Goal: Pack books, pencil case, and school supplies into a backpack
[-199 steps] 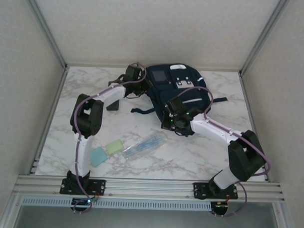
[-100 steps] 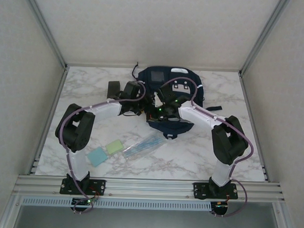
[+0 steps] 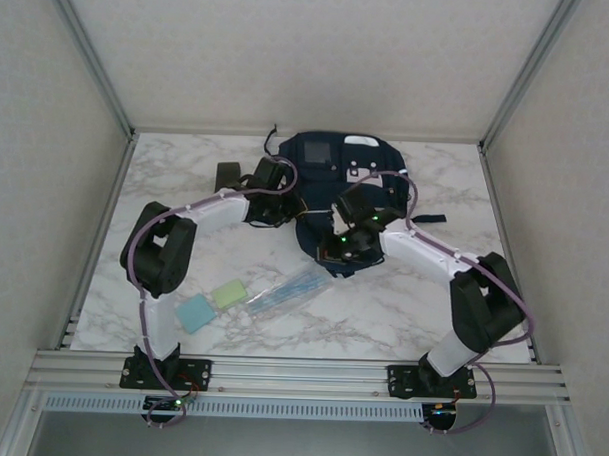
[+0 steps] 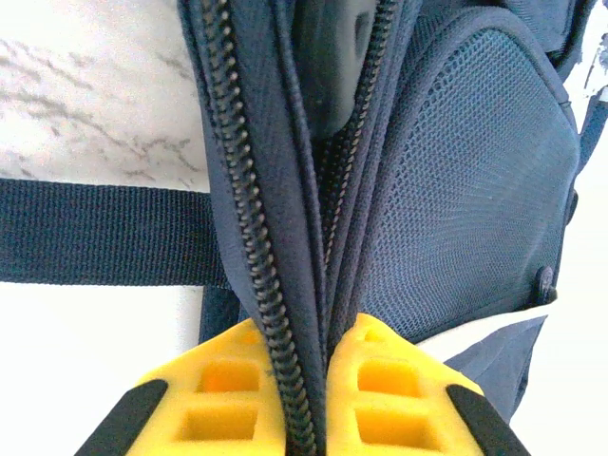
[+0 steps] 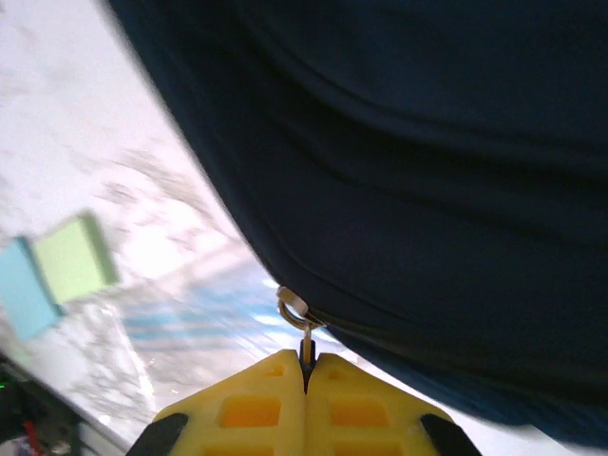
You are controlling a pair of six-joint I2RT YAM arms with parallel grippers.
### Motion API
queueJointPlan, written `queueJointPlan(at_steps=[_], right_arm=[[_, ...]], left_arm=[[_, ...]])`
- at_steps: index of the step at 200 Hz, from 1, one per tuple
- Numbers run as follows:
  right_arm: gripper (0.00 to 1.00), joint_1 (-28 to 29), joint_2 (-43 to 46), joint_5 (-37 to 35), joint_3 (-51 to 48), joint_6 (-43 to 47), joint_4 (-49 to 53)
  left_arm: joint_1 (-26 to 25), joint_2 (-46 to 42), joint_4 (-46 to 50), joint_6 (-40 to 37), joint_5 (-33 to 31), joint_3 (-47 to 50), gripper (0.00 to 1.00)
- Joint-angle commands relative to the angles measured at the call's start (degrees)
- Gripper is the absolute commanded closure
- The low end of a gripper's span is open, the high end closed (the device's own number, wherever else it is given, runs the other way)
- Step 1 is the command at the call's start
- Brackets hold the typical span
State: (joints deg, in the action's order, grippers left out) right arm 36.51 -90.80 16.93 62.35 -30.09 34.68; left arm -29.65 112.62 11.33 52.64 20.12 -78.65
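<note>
Backpack [image 3: 327, 154] lies far-centre on the worktop [image 3: 402, 301], left gripper [image 4: 309, 356] clamped on its zipper edge [image 4: 249, 218] to brace it while right gripper [image 5: 306, 366] pinches the zipper pull [image 5: 296, 309], likely for opening; pale green pad [image 3: 229, 293], pale blue pad [image 3: 195, 311] and clear pencil case [image 3: 287, 287] lie unpacked, close together.

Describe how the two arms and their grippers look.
Both the left arm and right arm have white links, bulky black joints and purple cables looping alongside. The left gripper and right gripper have yellow fingers with rectangular recesses, black behind.
</note>
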Motion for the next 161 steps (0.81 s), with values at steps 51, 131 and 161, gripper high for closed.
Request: queueJointPlan(at_steps=[51, 131, 161], right_arm=[[1.00, -11.0, 2.4, -1.2, -0.4, 5.6, 8.9], [1.00, -4.9, -14.6, 14.6, 15.9, 4.6, -9.3], [1.00, -2.5, -15.8, 15.7, 18.8, 4.1, -9.1]], left_arm=[[6.5, 3.9, 5.6, -9.7, 0.8, -12.6, 0.74], [1.9, -14.4, -0.5, 6.5, -1.3, 10.9, 0.06], [-2.3, -13.1, -11.1, 17.9, -2.5, 17.0, 0.08]])
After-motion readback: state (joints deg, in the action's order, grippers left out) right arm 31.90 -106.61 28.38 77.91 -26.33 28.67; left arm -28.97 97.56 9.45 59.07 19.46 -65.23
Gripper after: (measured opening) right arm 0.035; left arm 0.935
